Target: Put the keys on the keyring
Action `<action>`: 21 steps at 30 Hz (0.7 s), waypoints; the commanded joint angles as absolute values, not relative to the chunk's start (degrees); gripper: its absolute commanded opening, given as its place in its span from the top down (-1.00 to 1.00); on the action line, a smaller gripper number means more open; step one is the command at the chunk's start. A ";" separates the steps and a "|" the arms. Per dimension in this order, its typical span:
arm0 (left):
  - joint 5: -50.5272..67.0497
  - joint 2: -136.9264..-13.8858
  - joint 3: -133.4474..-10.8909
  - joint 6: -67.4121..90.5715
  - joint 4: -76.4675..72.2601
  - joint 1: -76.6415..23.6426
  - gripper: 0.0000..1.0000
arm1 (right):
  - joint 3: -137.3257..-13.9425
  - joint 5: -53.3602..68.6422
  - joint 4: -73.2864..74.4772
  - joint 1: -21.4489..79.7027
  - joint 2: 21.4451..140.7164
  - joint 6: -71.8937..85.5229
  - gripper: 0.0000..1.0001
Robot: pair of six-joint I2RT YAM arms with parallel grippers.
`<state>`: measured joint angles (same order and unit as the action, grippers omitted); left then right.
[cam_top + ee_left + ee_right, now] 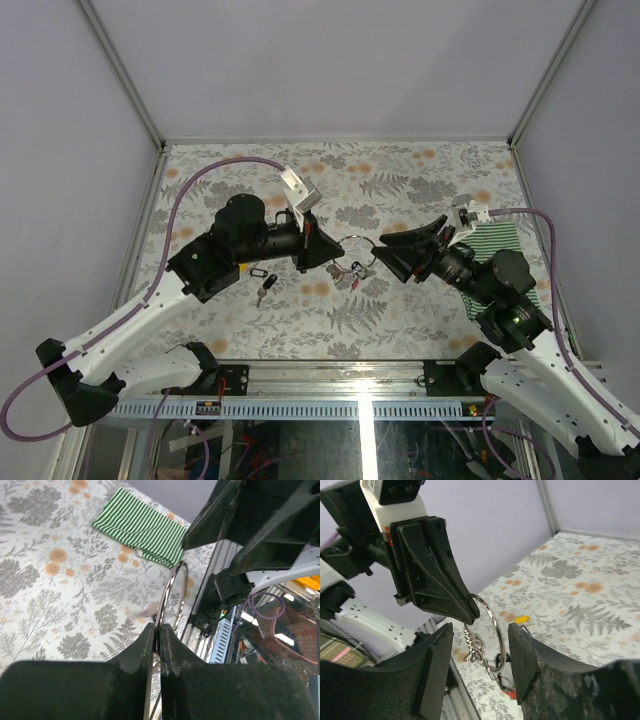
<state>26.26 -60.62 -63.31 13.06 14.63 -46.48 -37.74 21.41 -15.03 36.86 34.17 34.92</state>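
Observation:
The keyring [355, 243] is a thin silver wire ring, held upright above the table by my left gripper [333, 247], which is shut on its edge. The left wrist view shows the ring [172, 587] rising from the closed fingertips [150, 635]. A small chain and a red-tagged key [509, 694] hang under the ring [494, 625]; they also show from above [350, 274]. My right gripper [380, 254] is open, and in the right wrist view [480, 652] its jaws stand on either side of the ring without touching it. A yellow tag [522, 619] lies on the table.
A black key tag [262, 272] and a loose key [262, 293] lie on the floral table cover left of the ring. A green striped cloth [500, 245] lies at the right, under the right arm, and shows in the left wrist view [140, 525]. Walls enclose the table.

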 commanded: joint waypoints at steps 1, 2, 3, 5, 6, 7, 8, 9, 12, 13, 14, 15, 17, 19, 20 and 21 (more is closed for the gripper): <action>20.07 -61.49 -67.75 9.56 21.76 -46.42 1.00 | -42.56 14.47 -5.17 37.18 32.19 24.98 -0.17; 18.29 -61.73 -68.63 9.19 23.49 -46.47 1.00 | -42.93 13.41 -3.44 37.22 31.92 23.90 -0.22; 16.89 -62.18 -69.44 8.88 25.21 -46.44 1.00 | -43.24 12.32 -1.96 37.18 31.72 22.99 -0.27; 13.51 -62.88 -71.14 8.74 28.08 -46.42 1.00 | -43.45 10.43 0.06 37.18 31.26 21.50 -0.31; 12.07 -63.41 -71.78 8.83 29.45 -46.49 1.00 | -43.50 9.77 0.72 37.18 31.02 21.05 -0.32; 10.84 -63.88 -72.55 8.83 30.77 -46.42 1.00 | -43.45 9.20 1.23 37.18 30.83 20.68 -0.32; 9.73 -64.51 -73.59 8.79 32.08 -46.44 1.00 | -43.42 8.74 1.54 37.18 30.65 20.38 -0.32; 8.80 -65.26 -74.45 8.79 33.53 -46.40 1.00 | -43.30 8.38 1.91 37.22 30.47 20.12 -0.32; 4.18 -67.66 -76.59 8.70 37.64 -46.45 1.00 | -42.92 6.90 2.71 37.18 30.17 19.88 -0.33; 2.65 -68.08 -77.00 8.62 38.17 -46.41 1.00 | -42.82 6.65 3.13 37.18 30.20 19.87 -0.33; 1.31 -68.42 -77.11 8.61 38.68 -46.44 1.00 | -42.71 6.26 3.46 37.18 30.15 19.86 -0.33; 0.14 -68.70 -77.24 8.69 39.04 -46.43 1.00 | -42.59 5.90 3.72 37.18 30.15 19.86 -0.33; -0.23 -69.22 -77.53 9.02 39.06 -46.41 1.00 | -42.30 5.39 4.13 37.18 29.91 19.86 -0.33; 1.30 -70.24 -78.63 10.19 39.09 -47.00 1.00 | -42.19 5.19 4.40 37.18 29.81 19.85 -0.33; 2.73 -70.85 -79.13 10.30 39.05 -48.02 1.00 | -42.08 5.19 4.52 37.18 29.88 19.86 -0.33; 2.93 -71.25 -79.63 10.11 39.02 -49.62 1.00 | -42.07 5.19 4.56 37.18 29.88 19.86 -0.34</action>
<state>3.03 -70.17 -75.75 9.78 39.09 -46.63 -41.08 6.92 5.19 36.93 30.50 20.95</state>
